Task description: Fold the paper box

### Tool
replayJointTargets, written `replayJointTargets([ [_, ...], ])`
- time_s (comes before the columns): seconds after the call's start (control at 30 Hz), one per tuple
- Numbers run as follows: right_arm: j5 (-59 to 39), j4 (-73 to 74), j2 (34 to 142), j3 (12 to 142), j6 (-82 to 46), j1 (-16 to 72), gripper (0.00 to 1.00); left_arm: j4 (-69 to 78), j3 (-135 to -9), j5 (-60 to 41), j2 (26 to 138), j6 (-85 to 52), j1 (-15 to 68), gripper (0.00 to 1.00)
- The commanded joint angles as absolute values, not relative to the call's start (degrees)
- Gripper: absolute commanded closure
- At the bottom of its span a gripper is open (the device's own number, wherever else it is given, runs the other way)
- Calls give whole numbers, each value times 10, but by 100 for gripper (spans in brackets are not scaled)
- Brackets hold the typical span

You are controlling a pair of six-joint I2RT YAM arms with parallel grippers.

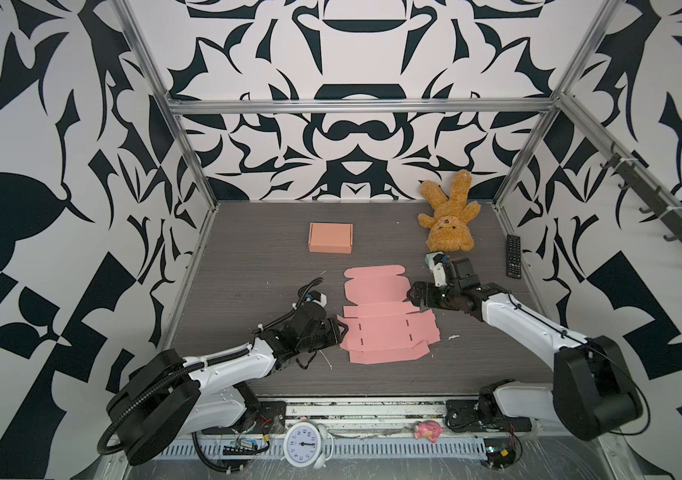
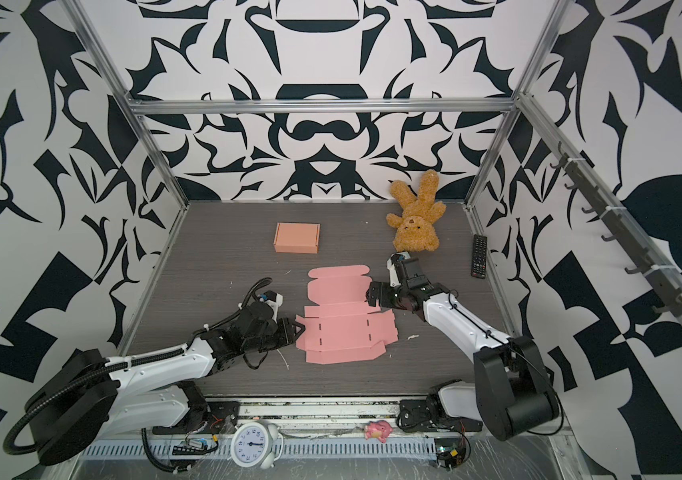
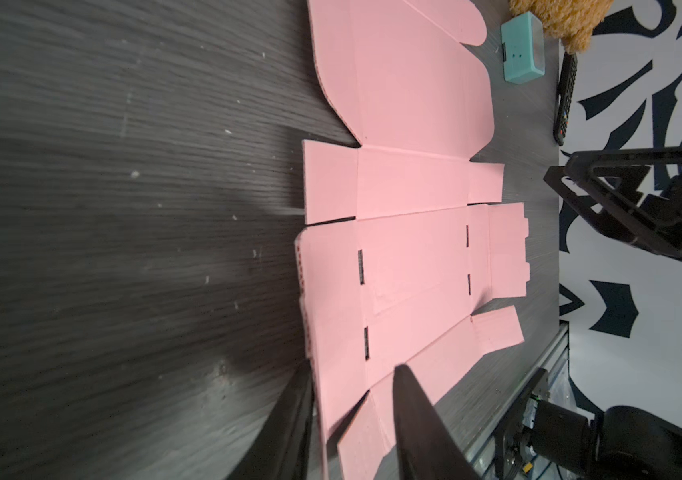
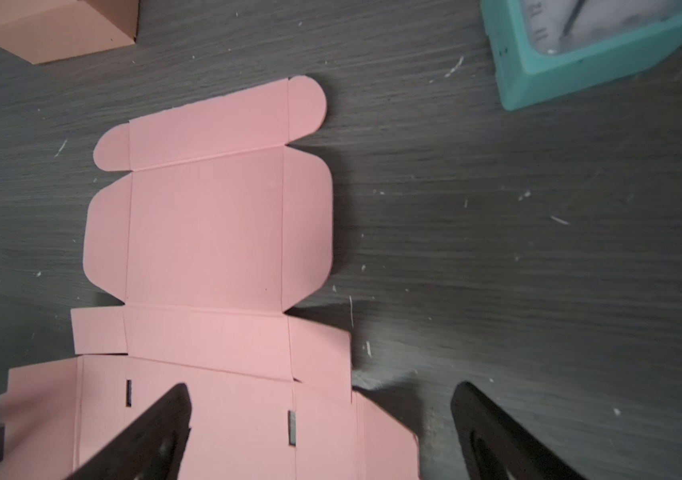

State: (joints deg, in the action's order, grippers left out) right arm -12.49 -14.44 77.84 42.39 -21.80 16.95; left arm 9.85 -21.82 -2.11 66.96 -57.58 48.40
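1. Your paper box point(image 1: 381, 316) is an unfolded pink sheet lying flat on the table point(image 1: 248, 291), between your two grippers.
2. Your left gripper point(image 1: 341, 329) has its jaws parted. The left wrist view shows the sheet's point(image 3: 414, 249) nearest side flap in the gap. One finger point(image 3: 414, 415) is above the cardboard and the other is at its outer edge. Nothing is visibly pinched.
3. Beyond the left jaws the rest of the sheet runs on flat, with its slots and creases showing.
4. Your right gripper point(image 1: 414, 297) stands wide open at the sheet's opposite side. In the right wrist view one finger point(image 4: 156, 424) is over the sheet point(image 4: 206, 232) and the other is over bare table. A corner flap lies between them.
5. Ahead of the right jaws lie the lid panels with rounded tabs. Farther ahead are a folded orange box point(image 4: 52, 29) and a teal clock point(image 4: 580, 75), both well apart from the jaws.
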Motion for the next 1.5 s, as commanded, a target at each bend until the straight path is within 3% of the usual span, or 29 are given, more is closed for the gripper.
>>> replayJointTargets([
  [0.0, -143, -110, 819, 468, -204, 167, 1, 56, -220, -5, 645, -555, 477, 54],
  [0.27, -173, -78, 928, 524, -214, 169, 3, 57, -254, -110, 662, -497, 412, 33],
  [0.47, -175, -71, 988, 558, -220, 187, 4, 60, -255, -160, 649, -479, 350, 26],
  [1.47, -138, -132, 1195, 825, -238, 373, 8, 1, -195, -192, 544, -457, 245, 28],
])
